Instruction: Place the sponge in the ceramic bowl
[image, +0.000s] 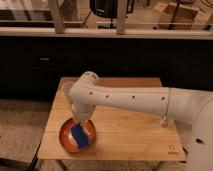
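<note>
The ceramic bowl, orange-red and glossy, sits at the front left corner of the wooden table. My white arm reaches in from the right and bends down over it. The gripper points down just above the bowl's middle. The blue sponge hangs tilted under the gripper, inside the bowl's rim, with its upper end between the fingers. Whether its lower end touches the bowl's bottom I cannot tell.
The table's left and front edges lie close to the bowl. A dark low wall runs behind the table, with window frames above it. My arm's forearm spans the table's middle, and bare wood shows to the right of the bowl.
</note>
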